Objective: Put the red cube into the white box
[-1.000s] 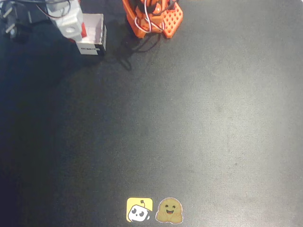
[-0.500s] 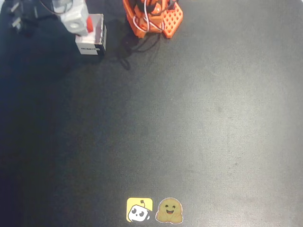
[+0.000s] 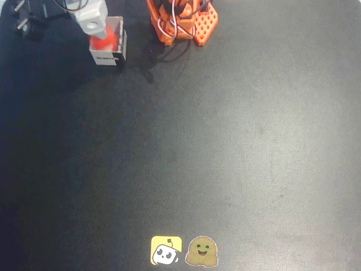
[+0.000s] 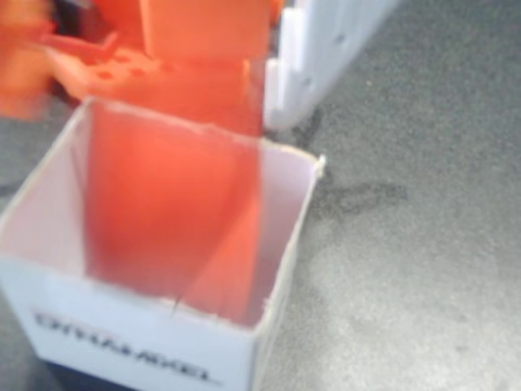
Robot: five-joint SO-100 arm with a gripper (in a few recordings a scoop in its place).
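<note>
The white box (image 3: 118,42) stands at the table's far left, and in the wrist view the white box (image 4: 146,350) lies just below me with its dark label facing the camera. The red cube (image 3: 100,38) shows inside the box. In the wrist view the red cube (image 4: 171,212) is a blurred red streak running down the box's inside. My gripper (image 3: 96,27) hangs over the box's opening. From the wrist, the gripper (image 4: 262,110) is open, with its orange jaw on the left and the white finger (image 4: 326,49) on the right, and nothing is held between them.
The arm's orange base (image 3: 180,20) stands right of the box at the far edge. Two stickers, a yellow one (image 3: 166,250) and a brown one (image 3: 202,251), lie at the near edge. Dark table (image 3: 225,141) stretches wide between them.
The gripper moved slightly toward the far edge, over the box's opening. The red cube left the jaws and now shows inside the box.
</note>
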